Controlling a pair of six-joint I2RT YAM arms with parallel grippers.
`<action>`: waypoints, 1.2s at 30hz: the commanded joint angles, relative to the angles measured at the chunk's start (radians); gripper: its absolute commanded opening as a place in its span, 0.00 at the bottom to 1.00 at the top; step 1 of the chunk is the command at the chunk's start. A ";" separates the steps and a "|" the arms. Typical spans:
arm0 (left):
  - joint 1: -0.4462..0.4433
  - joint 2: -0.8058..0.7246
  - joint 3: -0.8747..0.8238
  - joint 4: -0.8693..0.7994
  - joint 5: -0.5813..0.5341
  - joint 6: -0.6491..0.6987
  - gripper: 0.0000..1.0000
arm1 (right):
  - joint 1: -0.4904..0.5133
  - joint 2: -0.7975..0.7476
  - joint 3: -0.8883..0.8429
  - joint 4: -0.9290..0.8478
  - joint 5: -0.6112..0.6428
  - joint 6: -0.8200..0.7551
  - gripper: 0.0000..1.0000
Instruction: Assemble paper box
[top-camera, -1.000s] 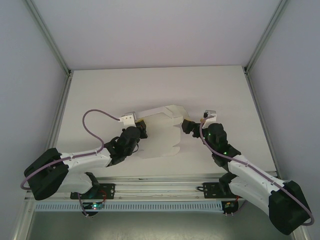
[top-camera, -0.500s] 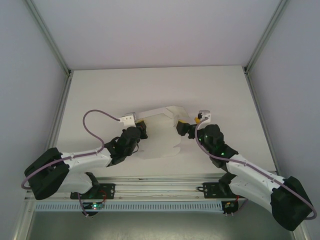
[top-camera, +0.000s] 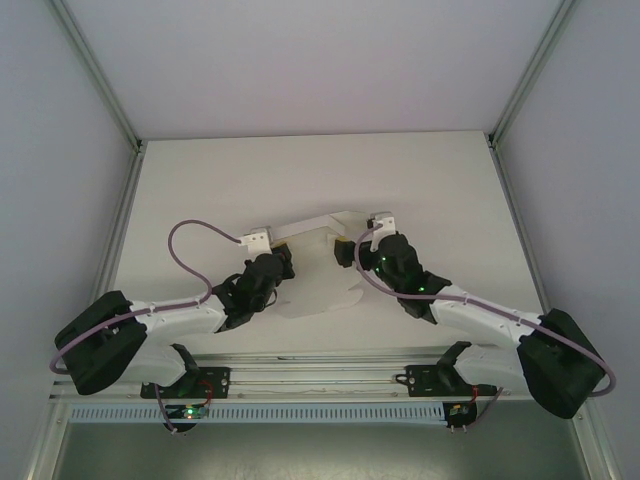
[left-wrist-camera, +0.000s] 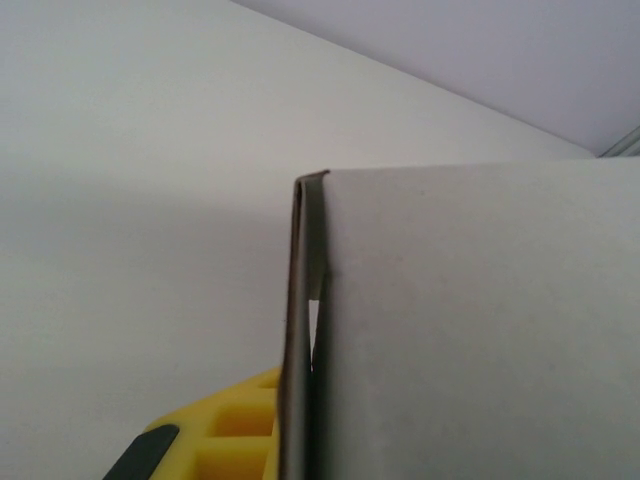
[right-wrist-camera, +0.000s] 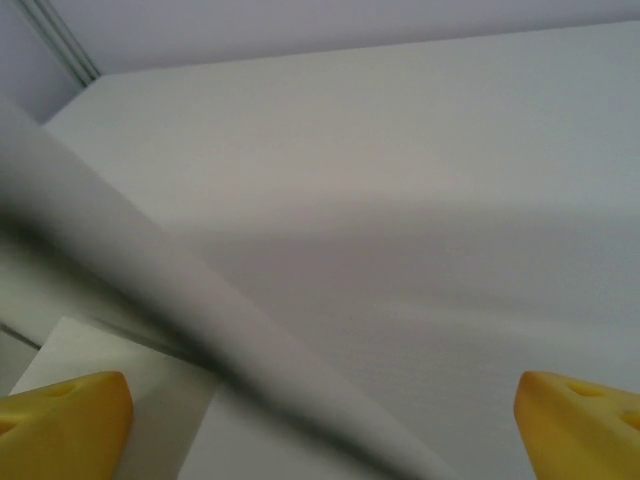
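Left pincer (top-camera: 281, 246) of mine is squeezed almost closed on the paper box (top-camera: 318, 285), pinching the thin edge of the card. Up close, one yellow finger (left-wrist-camera: 235, 432) sits right against that edge. The card there is two thin layers lying together, with a tiny gap between them. It is smooth and white, with a straight side and a sharp corner.

My right pincer (top-camera: 346, 252) is spread wide. Its two yellow fingertips (right-wrist-camera: 62, 412) are far apart and grip nothing. A bent strip of the card, blurry from so close, runs slantwise between them.

From above, the paper box is a cut-out sheet between my two arms, on the near half of the worktop (top-camera: 450, 180). Most of it lies flat, and its far side is lifted up. The worktop is plain, white and dull.
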 joint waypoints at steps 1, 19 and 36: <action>-0.011 -0.016 -0.005 0.098 0.036 -0.010 0.00 | 0.034 0.044 0.053 -0.102 0.085 -0.049 0.98; -0.004 -0.087 -0.034 -0.047 -0.074 -0.052 0.00 | 0.105 -0.181 0.044 -0.216 0.192 -0.188 0.98; 0.006 -0.100 -0.010 -0.104 0.017 0.014 0.00 | -0.561 -0.453 0.024 -0.298 -0.488 -0.112 0.98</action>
